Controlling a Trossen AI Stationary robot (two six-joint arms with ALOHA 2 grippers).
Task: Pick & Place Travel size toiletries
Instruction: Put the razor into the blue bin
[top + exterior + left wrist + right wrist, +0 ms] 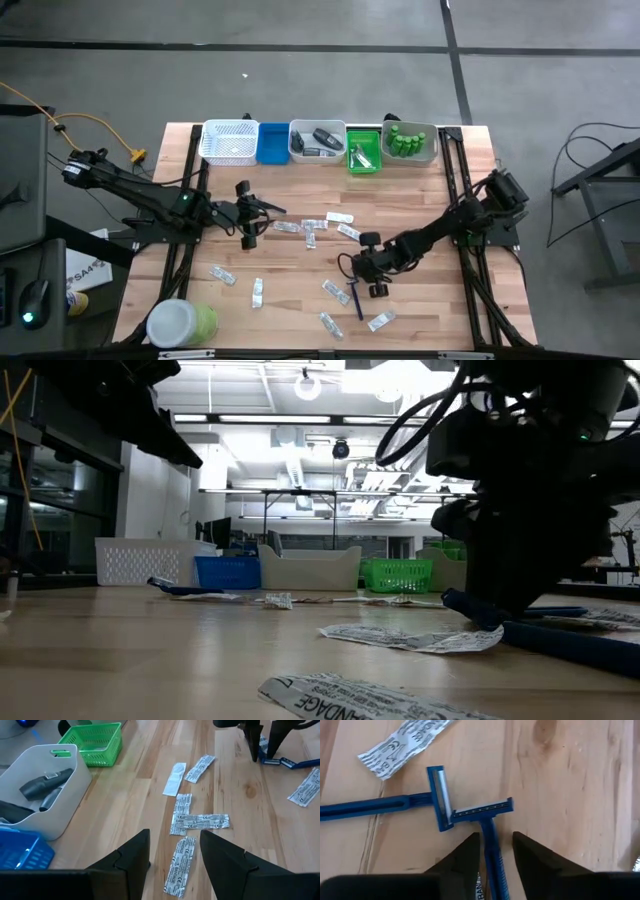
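Observation:
Two blue razors lie on the wooden table with their heads touching. My right gripper [494, 839] points down at one razor [483, 810], open, its fingers on either side of that razor's handle. The second razor [395, 804] lies flat beside it. Several silvery sachets [312, 224] are scattered flat over the table's middle. My left gripper [175, 845] hangs open above a sachet [181, 865] at the left of the table, holding nothing. Small green bottles [408, 140] stand in the far right bin, and dark grey pieces [318, 140] lie in the pale bin. My right gripper comes slanting down from above, its fingers across the razor's handle [491, 851] just behind the head. One finger [470, 851] stands right against the handle, but I cannot tell whether it touches. A gap shows at the other finger. The razor lies flat on the table.
A row of trays lines the far edge: a white basket [230, 141], a blue tray [272, 143], a pale bin [300, 152], a green basket [363, 152] and the bottle bin. A big green jar with a white lid [182, 323] stands at the near left corner.

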